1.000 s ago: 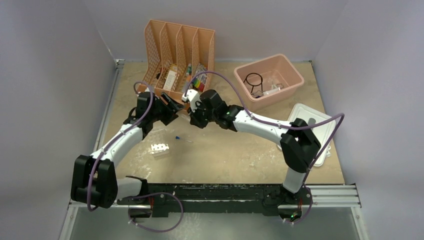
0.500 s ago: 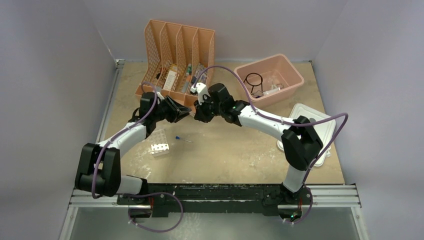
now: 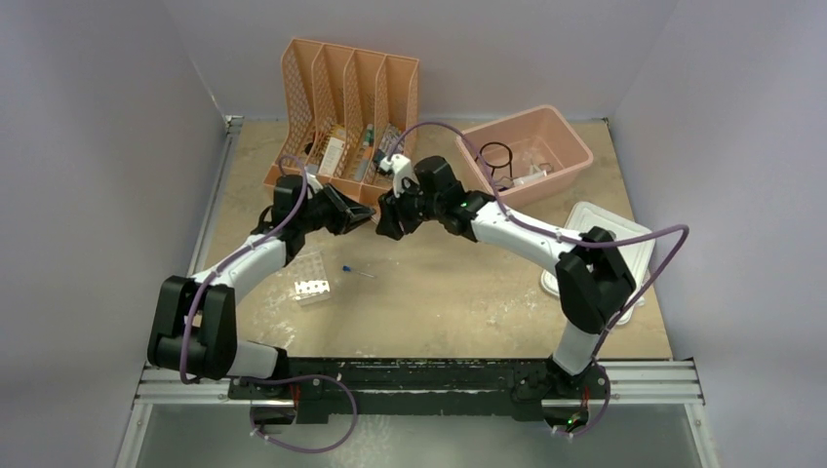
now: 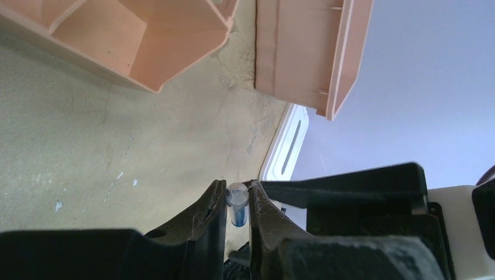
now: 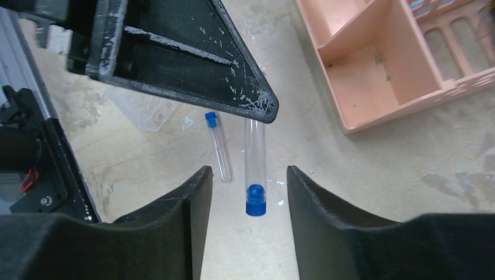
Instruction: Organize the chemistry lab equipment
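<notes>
- The left tool (image 4: pixel 236 193) is closed on a blue-capped clear tube (image 5: pixel 255 160). In the left wrist view the two black fingers press the tube from either side.
- The right tool (image 5: pixel 247 172) stands open. Its fingers flank the capped end of the same tube with a gap on each side and touch nothing.
- The held tube is off the counter (image 3: pixel 458 302), between the two tools, just in front of the peach file organizer (image 3: pixel 351 73). Its blue cap points toward the right tool and its far end sits under the left tool's fingertip.
- A second blue-capped tube (image 5: pixel 218 146) lies flat on the counter beside and below the held one, apart from both tools.
- The white tube rack (image 3: pixel 312 290) sits on the counter near the left arm, to the left of that loose tube.
- The black wire ring (image 3: pixel 495 154) lies inside the pink tub (image 3: pixel 546 190) at the far right, with some clear pieces I cannot make out.
- The white lid (image 3: pixel 590 216) lies on the counter nearer than the tub, partly under the right arm.
- The organizer's slots hold several items with coloured and white patches that may be labels, but any writing is too small to read.
</notes>
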`<action>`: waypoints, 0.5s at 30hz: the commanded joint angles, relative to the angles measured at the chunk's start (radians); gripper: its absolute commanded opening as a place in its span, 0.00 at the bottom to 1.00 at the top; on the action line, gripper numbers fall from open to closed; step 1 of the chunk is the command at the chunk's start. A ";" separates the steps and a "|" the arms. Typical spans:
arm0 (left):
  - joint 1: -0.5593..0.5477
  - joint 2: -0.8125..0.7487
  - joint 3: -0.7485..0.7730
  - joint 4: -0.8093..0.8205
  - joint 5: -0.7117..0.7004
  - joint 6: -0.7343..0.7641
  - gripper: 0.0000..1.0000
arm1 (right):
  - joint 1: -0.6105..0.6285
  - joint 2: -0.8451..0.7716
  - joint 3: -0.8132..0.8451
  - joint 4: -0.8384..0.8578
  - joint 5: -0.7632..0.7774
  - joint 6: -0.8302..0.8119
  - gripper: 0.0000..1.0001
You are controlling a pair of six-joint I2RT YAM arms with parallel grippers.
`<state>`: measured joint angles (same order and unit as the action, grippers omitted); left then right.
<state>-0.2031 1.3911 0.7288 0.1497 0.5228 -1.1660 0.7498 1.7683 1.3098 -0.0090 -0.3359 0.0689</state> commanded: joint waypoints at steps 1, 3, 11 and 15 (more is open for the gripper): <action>0.007 -0.047 0.085 0.081 0.021 -0.024 0.01 | -0.062 -0.158 0.023 0.125 -0.071 0.183 0.59; 0.007 -0.052 0.088 0.151 0.023 -0.084 0.01 | -0.094 -0.201 0.007 0.172 -0.043 0.298 0.65; 0.005 -0.040 0.145 0.400 -0.052 -0.358 0.04 | -0.160 -0.255 0.011 0.239 0.107 0.677 0.72; 0.004 -0.038 0.170 0.489 -0.129 -0.515 0.05 | -0.180 -0.240 0.011 0.277 0.101 0.811 0.75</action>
<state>-0.2031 1.3754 0.8337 0.4370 0.4801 -1.4746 0.5797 1.5146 1.3067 0.1940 -0.2577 0.6777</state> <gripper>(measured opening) 0.153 0.739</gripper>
